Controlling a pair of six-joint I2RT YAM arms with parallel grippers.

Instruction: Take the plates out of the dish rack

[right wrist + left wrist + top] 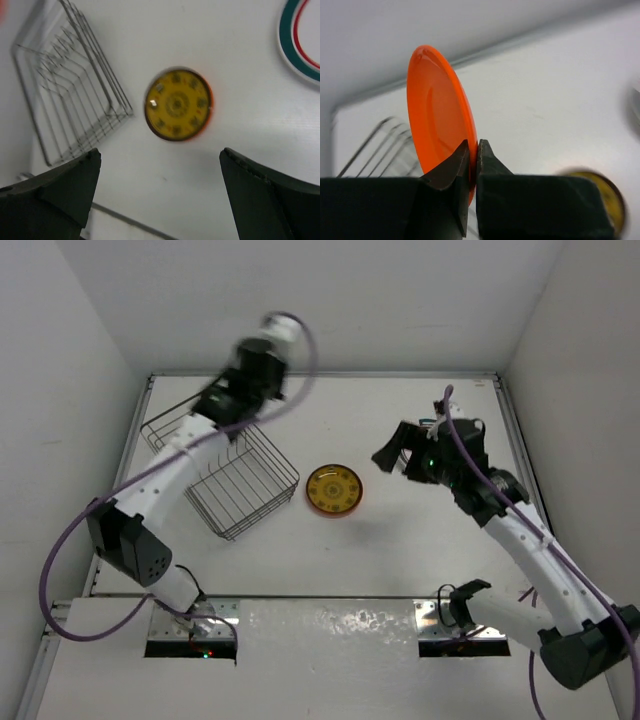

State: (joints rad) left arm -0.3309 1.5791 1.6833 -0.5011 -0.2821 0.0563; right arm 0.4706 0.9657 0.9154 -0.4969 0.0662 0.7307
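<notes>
My left gripper (473, 147) is shut on the lower rim of a plain orange plate (437, 115) and holds it upright, high above the table. In the top view the left gripper (250, 370) is blurred above the far end of the dark wire dish rack (225, 475), and the orange plate is hidden there. No plate shows inside the rack. My right gripper (395, 455) is open and empty. It hangs above the table right of a plate with a yellow patterned face and orange rim (334, 490).
In the right wrist view the open gripper (160, 152) looks down on the yellow-faced plate (177, 104), the rack (70, 90) and a white plate with a green and red rim ring (302, 42) at the top right. White walls enclose the table.
</notes>
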